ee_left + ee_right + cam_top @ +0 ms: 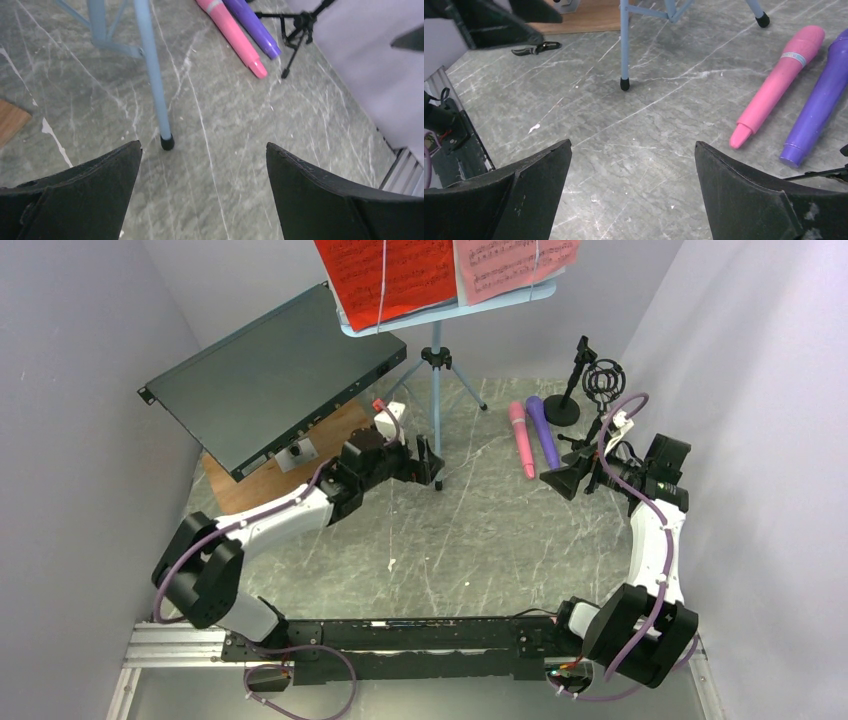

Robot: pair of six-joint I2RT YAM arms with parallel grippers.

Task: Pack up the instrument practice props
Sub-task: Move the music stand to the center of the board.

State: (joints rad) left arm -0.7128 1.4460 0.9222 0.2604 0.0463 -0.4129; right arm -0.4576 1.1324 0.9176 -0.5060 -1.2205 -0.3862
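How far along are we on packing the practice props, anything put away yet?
Done: nothing visibly packed. The music rack stands upright holding the red page and pink page; the pink microphone and purple microphone lie side by side; the round-base mic support and tripod mic support stand nearby. In hand: nothing; the left gripper hangs open by a rack leg, the right gripper open near the microphones. Left: everything.

White-black arms (285,512), purple cables (160,575) (looped), black fingers (75,200)
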